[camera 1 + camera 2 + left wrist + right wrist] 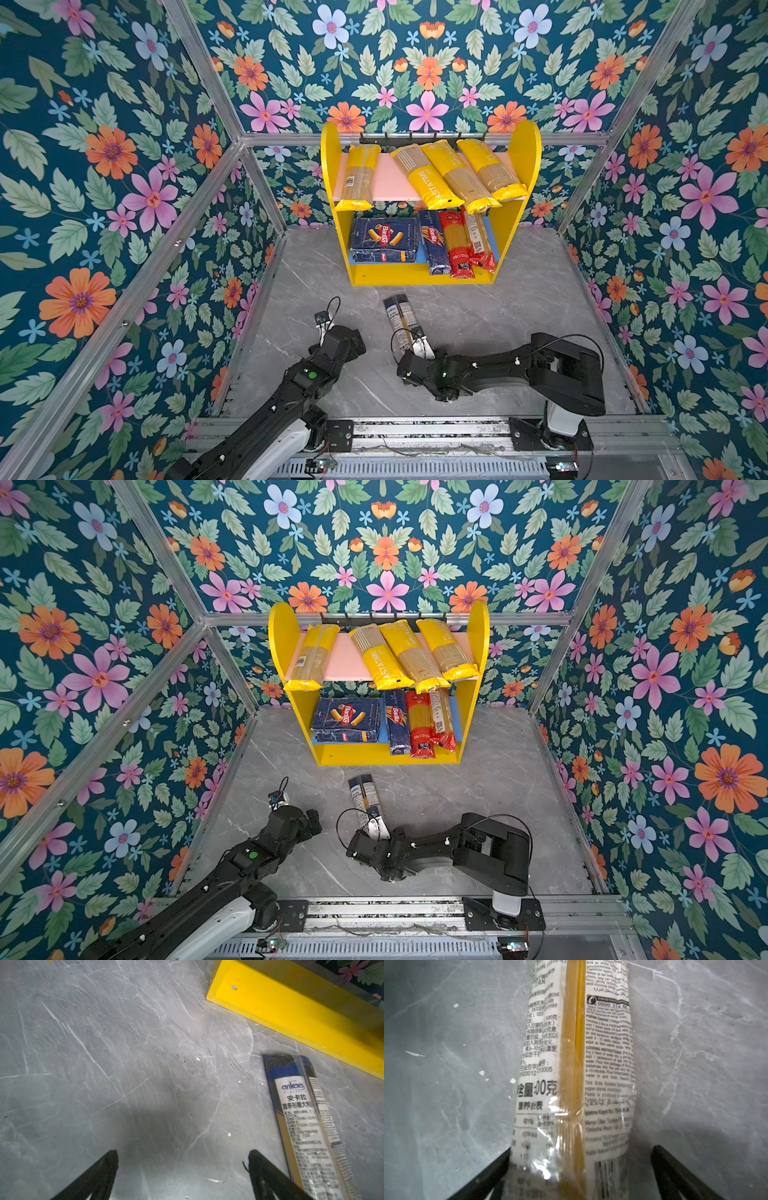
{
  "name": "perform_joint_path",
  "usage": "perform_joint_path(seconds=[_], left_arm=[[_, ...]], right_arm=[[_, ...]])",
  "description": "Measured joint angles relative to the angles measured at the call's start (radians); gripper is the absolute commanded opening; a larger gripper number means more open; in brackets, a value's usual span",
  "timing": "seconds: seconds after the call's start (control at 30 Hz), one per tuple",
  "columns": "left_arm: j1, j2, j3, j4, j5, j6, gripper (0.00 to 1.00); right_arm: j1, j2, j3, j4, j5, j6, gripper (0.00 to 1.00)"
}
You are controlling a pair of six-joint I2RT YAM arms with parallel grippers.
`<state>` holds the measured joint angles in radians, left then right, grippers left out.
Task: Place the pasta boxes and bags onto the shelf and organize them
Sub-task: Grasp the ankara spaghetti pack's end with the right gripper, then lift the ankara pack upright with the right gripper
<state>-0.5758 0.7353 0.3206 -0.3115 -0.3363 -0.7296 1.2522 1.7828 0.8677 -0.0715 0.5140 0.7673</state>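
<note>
One bag, the navy packet [401, 322] with a white label, lies flat on the grey marble-patterned worktop [519, 316], just in front of the shelf [424, 276] and apart from it.

Right gripper [582, 1149]: open, jaws straddling the packet's near end. Whether either finger touches the film cannot be told from the blurred wrist view. Left gripper [182, 1151]: open and empty, over bare worktop beside the packet.

Risks, as judged:
- A grip this close to one end would leave the long packet hanging unsupported. It may droop, swing or slide out, since the wrapper is glossy, crinkled film.
- Hard closing could snap the brittle straight strands inside.
- Four yellow bags [453, 174] overhang the front of the pink upper board [386, 183], and a careless approach could knock them off.
- The blue lower board [492, 237] is nearly full with two rigid cardboard boxes [384, 241] and two red bags [461, 245]. The likeliest free room is the gap on the pink board.
</note>
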Motion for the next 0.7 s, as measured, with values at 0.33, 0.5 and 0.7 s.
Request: perform_joint_path(seconds=[0.33, 0.5, 0.7], left_arm=[[-0.007, 0.005, 0.002, 0.027, 0.004, 0.004, 0.99], [-0.011, 0.002, 0.000, 0.027, 0.006, 0.004, 0.99], [-0.011, -0.001, 0.008, 0.016, 0.000, 0.004, 0.99]], right_arm=[[-0.018, 0.019, -0.016, 0.105, -0.008, -0.097, 0.99], [-0.019, 0.056, -0.011, 0.164, 0.027, -0.105, 0.87], [-0.020, 0.069, -0.025, 0.198, 0.050, -0.065, 0.41]])
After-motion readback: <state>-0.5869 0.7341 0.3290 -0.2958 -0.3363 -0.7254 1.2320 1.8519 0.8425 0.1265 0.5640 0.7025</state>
